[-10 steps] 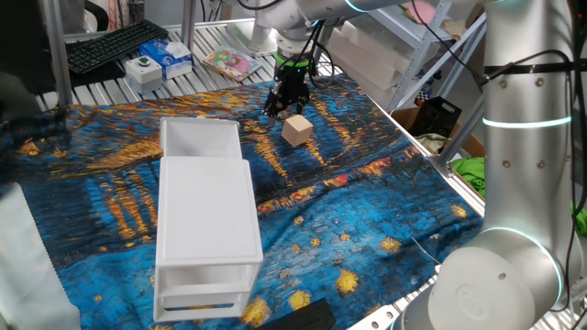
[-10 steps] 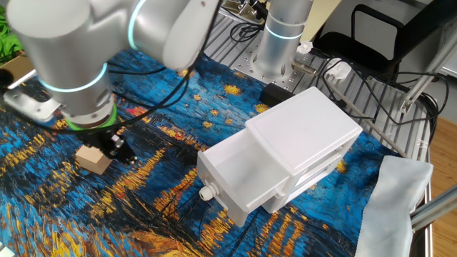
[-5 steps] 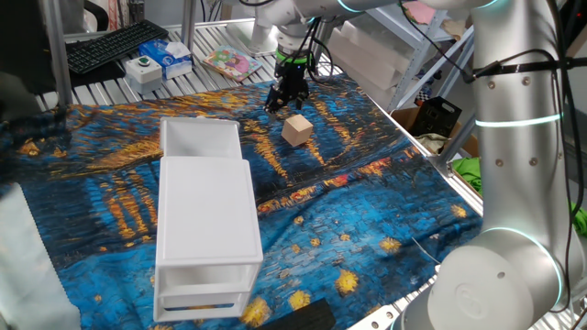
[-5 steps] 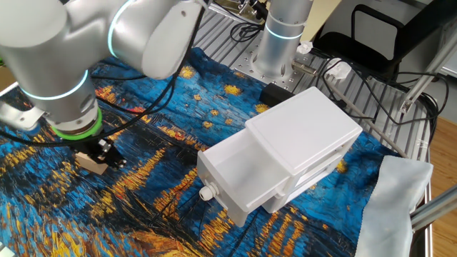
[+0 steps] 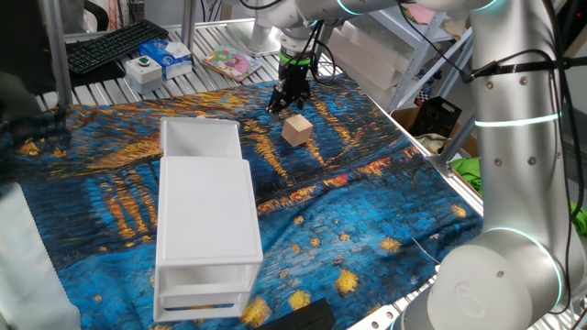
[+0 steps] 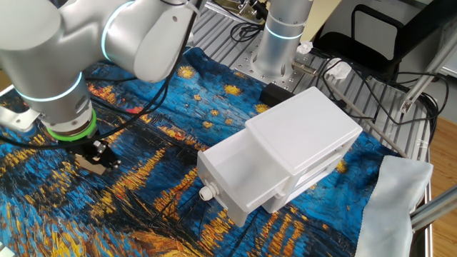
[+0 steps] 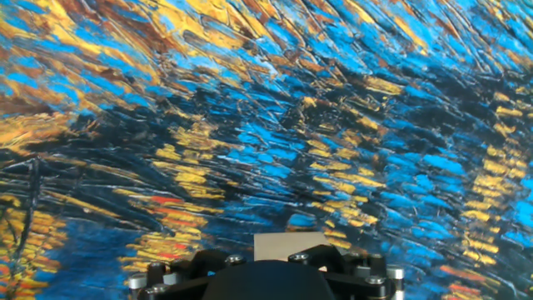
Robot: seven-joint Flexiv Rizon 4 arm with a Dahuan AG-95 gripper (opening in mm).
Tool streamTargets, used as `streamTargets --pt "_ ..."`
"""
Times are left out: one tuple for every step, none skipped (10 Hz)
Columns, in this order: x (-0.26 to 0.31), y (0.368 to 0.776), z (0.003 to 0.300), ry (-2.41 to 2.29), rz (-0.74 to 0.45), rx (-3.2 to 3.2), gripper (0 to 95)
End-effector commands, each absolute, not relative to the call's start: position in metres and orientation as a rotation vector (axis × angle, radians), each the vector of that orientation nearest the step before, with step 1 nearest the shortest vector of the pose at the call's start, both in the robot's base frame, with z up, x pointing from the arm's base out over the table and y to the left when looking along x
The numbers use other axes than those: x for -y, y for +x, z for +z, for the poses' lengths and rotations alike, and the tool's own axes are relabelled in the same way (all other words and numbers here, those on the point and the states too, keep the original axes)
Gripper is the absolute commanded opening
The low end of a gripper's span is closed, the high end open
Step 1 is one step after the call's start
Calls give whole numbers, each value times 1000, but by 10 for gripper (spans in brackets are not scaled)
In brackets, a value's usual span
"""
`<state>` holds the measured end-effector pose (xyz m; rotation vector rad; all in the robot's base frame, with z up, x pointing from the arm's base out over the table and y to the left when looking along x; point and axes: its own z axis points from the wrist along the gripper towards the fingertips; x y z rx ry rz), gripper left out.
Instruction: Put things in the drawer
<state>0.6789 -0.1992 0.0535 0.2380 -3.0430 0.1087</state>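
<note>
Now, small plain light-tan wooden cube (image 5: 296, 129) on starry cloth (image 5: 367, 197), claw (image 5: 287, 103) spread wide above

A blue-and-gold painted cloth (image 5: 367, 197) covers the table, carrying the white cabinet (image 5: 204, 225) well apart from the fingers (image 5: 274, 104) and the wooden cube (image 5: 296, 129) just beside them.

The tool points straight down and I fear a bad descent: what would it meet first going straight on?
Probably the wooden cube, just under the open tool; depth is unclear, so it could graze the painted cloth beside it.
</note>
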Motion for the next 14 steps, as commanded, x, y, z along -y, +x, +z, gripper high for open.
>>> streamTargets --pt "202 683 51 245 106 3042 760" --pt "204 684 51 249 106 3040 760" --pt "205 685 51 240 96 3037 760" --pt "205 685 52 239 94 3038 760" --pt "205 685 52 249 89 3037 760" --pt "205 685 52 260 89 3035 570" --pt "205 685 52 263 88 3037 570" --pt "205 685 52 264 86 3038 570" --pt "205 685 52 265 85 3039 570" --pt "205 685 52 258 86 3041 570" --pt "205 685 52 252 87 3042 570" --pt "205 685 52 247 87 3045 570" --pt "205 685 52 243 88 3046 570" --pt "205 685 52 237 87 3049 570"
